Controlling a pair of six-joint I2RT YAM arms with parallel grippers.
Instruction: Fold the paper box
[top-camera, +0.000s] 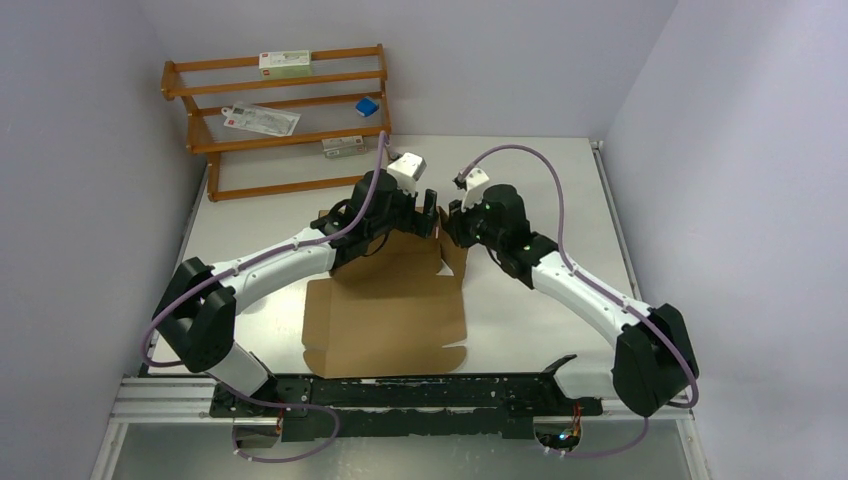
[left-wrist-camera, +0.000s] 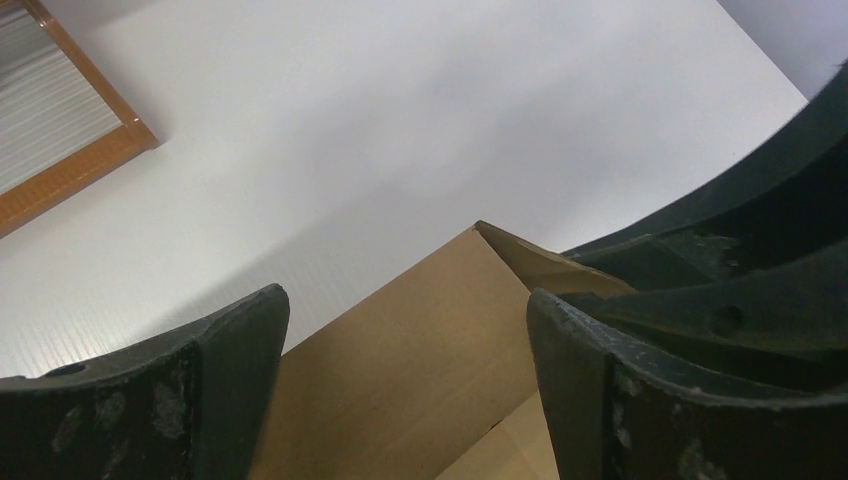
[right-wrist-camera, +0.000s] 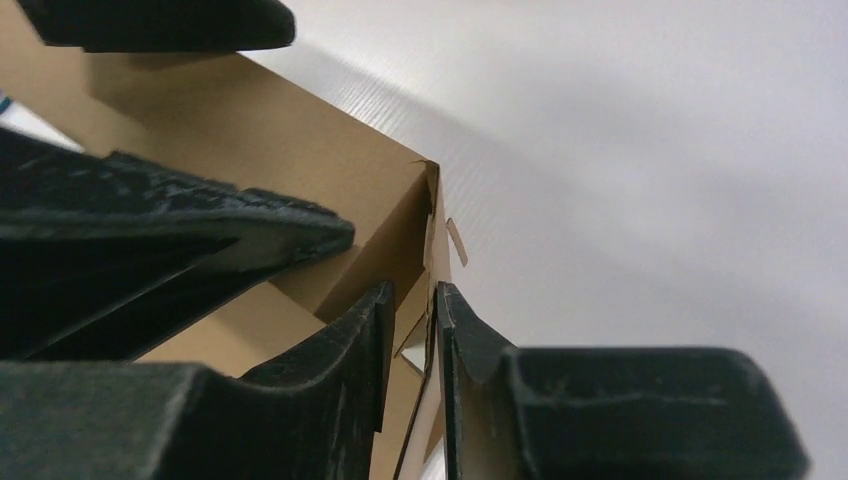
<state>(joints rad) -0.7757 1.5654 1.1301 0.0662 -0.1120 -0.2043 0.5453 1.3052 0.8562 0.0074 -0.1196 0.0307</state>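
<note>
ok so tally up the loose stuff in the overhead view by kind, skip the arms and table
paper box: 1
wooden rack: 1
white packs on the rack: 3
small blue thing on the rack: 1
total: 6
</note>
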